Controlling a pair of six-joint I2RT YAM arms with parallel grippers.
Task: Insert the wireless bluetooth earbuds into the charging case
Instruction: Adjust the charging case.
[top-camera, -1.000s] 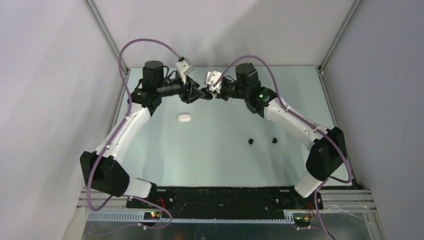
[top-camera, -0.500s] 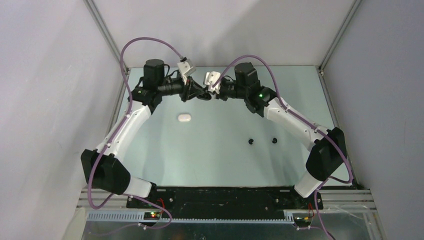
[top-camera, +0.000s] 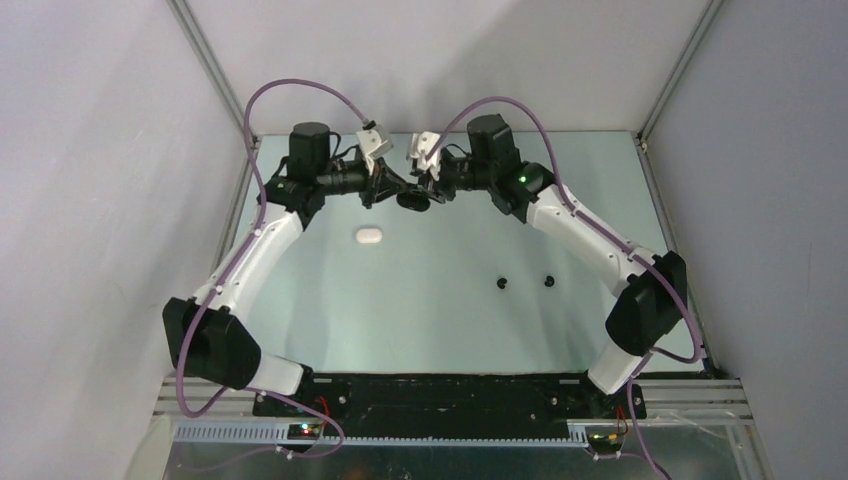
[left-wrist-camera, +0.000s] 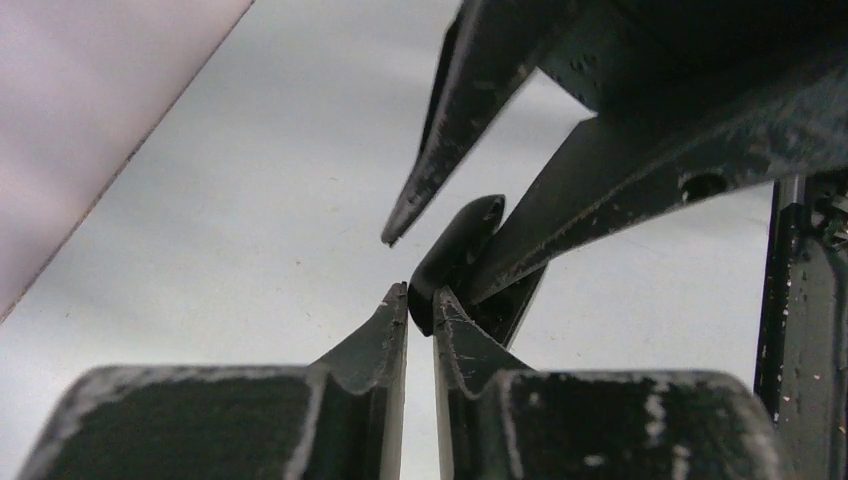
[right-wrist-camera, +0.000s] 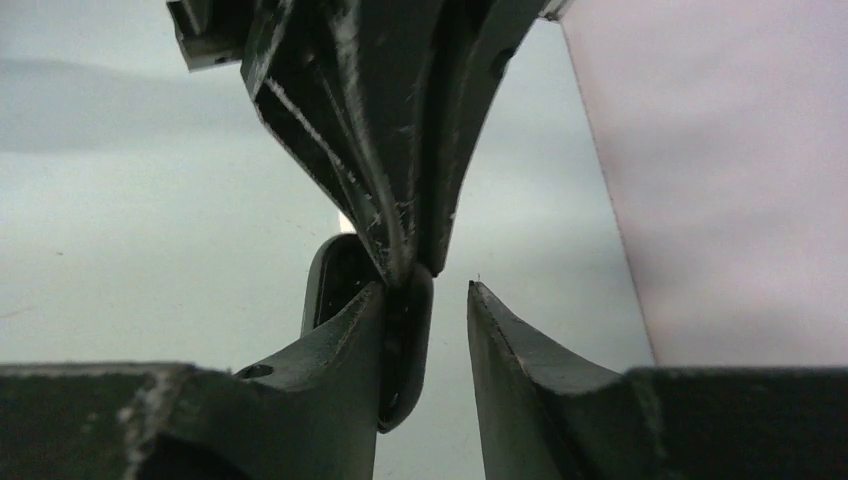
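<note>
Within the last second the left gripper (left-wrist-camera: 420, 295) had pressed its jaws onto one end of the black pill-shaped charging case (left-wrist-camera: 455, 245). The right gripper (right-wrist-camera: 426, 288) had spread, with one finger touching the case and the other apart. The case hung over the worktop (top-camera: 440, 330) near its far edge, its long axis running from gripper to gripper. Both arms reached inward, wrists facing. Two tiny black earbuds (top-camera: 503, 283) lay right of centre, nearer the right arm.

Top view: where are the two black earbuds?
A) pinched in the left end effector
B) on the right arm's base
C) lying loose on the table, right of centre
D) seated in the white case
C: the black earbuds lie bare on the table, well apart from the white case.
</note>
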